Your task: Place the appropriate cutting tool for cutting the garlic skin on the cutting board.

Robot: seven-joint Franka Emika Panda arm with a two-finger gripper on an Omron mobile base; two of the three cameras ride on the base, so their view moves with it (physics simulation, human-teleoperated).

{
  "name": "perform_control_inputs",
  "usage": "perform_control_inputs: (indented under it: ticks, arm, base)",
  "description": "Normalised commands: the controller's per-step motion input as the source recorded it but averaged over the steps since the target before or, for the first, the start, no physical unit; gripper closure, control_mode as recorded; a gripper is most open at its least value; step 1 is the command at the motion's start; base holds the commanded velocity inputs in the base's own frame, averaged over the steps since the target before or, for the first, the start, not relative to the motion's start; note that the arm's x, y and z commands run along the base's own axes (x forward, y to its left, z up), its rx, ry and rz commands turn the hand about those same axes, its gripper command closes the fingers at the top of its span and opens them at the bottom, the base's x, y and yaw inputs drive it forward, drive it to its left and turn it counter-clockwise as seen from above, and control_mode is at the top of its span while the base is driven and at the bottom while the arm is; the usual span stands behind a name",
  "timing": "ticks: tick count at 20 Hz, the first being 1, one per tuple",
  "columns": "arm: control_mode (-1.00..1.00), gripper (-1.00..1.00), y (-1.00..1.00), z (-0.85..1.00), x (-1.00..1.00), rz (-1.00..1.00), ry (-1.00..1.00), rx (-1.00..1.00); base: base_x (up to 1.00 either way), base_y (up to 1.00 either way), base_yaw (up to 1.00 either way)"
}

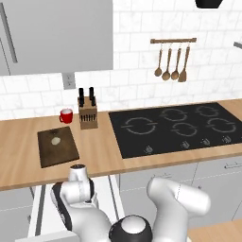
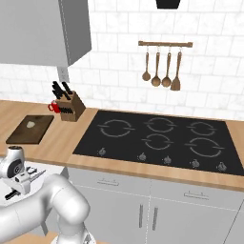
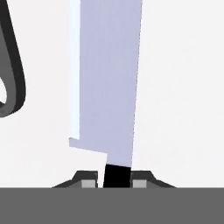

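— Down in the open drawer point(image 2: 33, 167), below the desk point(image 1: 101, 151), what are the fingers point(image 3: 114, 180) doing?
— Clenched on the knife point(image 3: 105, 83) by its black handle, blade pointing away; the peeler point(image 3: 9, 65) lies beside.
— Why there?
— Likely a safe grip, ready to carry it up to the cutting board point(image 1: 57, 146) where the garlic point(image 1: 56, 141) sits.

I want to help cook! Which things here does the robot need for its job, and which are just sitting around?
Needed: knife, held in the shut gripper; garlic; cutting board.

Just sitting around: red mug, knife block, stove, hanging wooden spoons, dark peeler.
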Motion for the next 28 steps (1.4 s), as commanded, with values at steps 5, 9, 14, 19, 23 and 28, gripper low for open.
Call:
perform_control_inputs:
  ticks: [5, 9, 14, 19, 23, 28]
  arm:
    - [-1.00, 1.00, -0.01, 1.00, -0.42, -0.03, 0.15, 0.01]
    - [-1.00, 1.00, -0.02, 1.00, -0.27, -0.03, 0.18, 0.00]
    - [-1.00, 1.00, -0.02, 0.87, -0.55, -0.01, 0.20, 0.00]
    - [-1.00, 1.00, 0.00, 0.80, -0.73, 0.00, 0.17, 0.00]
    - [-1.00, 1.00, -0.08, 0.85, -0.52, 0.10, 0.03, -0.03]
    - [-1.00, 1.00, -0.37, 0.52, -0.22, 0.10, -0.07, -0.12]
  base:
    - [0.00, 0.00, 0.00]
    - [0.00, 0.00, 0.00]
    - [0.00, 0.00, 0.00]
    - [0.00, 0.00, 0.00]
    - [0.00, 0.00, 0.00]
    - [0.00, 0.00, 0.00]
